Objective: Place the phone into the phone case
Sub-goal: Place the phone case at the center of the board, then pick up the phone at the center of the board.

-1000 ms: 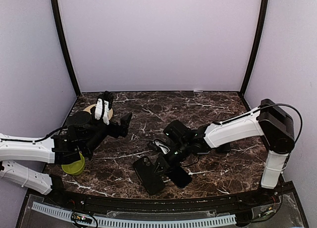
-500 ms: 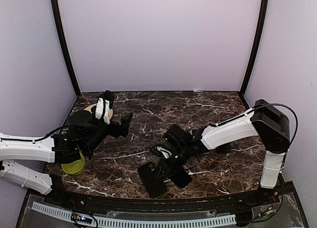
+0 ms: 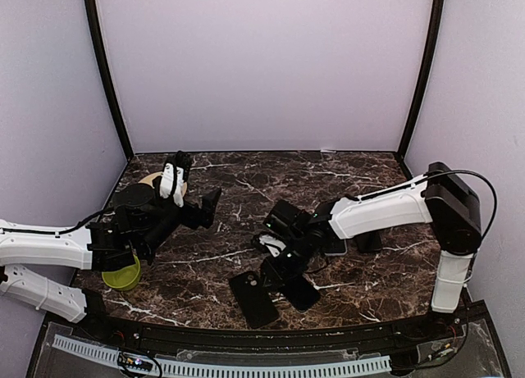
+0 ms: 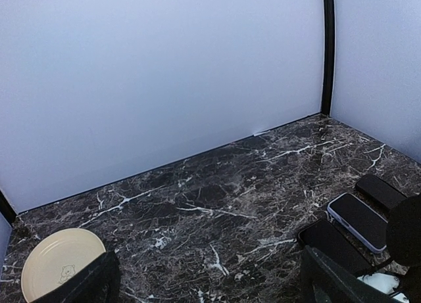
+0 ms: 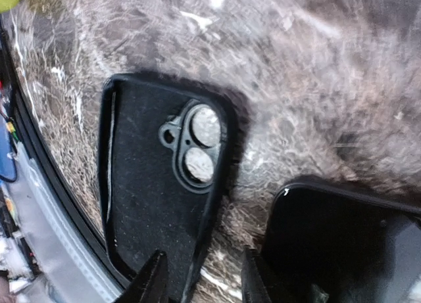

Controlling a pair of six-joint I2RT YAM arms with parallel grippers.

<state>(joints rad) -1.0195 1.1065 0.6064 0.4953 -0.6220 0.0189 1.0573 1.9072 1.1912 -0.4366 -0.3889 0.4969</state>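
right end effector point(image 5: 202, 280) parted over the phone case point(image 5: 148, 204) rim, left end effector point(image 4: 210, 283) spread wide.

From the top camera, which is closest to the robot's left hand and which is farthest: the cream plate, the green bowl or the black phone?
1. cream plate, back left, just beside the left hand.
2. green bowl, front left, partly under that arm.
3. black phone, front centre, clearly the farthest.
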